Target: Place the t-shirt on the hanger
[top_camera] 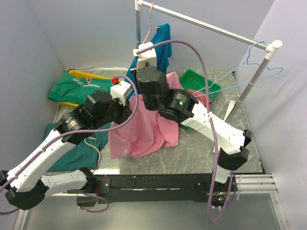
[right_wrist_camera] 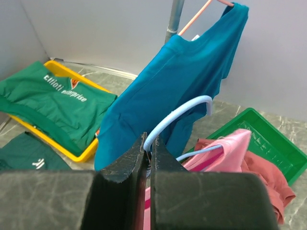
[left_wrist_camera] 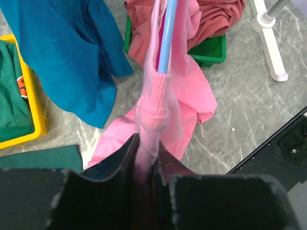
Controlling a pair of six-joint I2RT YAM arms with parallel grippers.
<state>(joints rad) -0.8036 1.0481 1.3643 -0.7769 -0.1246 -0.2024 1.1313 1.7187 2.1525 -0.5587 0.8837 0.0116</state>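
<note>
Threading in hand: left pincer (left_wrist_camera: 146,151) clamps the t-shirt (left_wrist_camera: 189,93) collar, right pincer (right_wrist_camera: 148,146) pinches the hanger (right_wrist_camera: 178,114) hook; next, probably, draw fabric over the hidden arm.

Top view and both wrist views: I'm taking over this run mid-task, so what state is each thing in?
t-shirt: bunched, one end pinched, rest draped loose.
hanger: gripped near its hook, one end inside the t-shirt.
left gripper: shut on the t-shirt.
right gripper: shut on the hanger.
teal shirt: hanging from the rail.
green tray: holding a crumpled red garment.
yellow tray: holding a green shirt.
</note>
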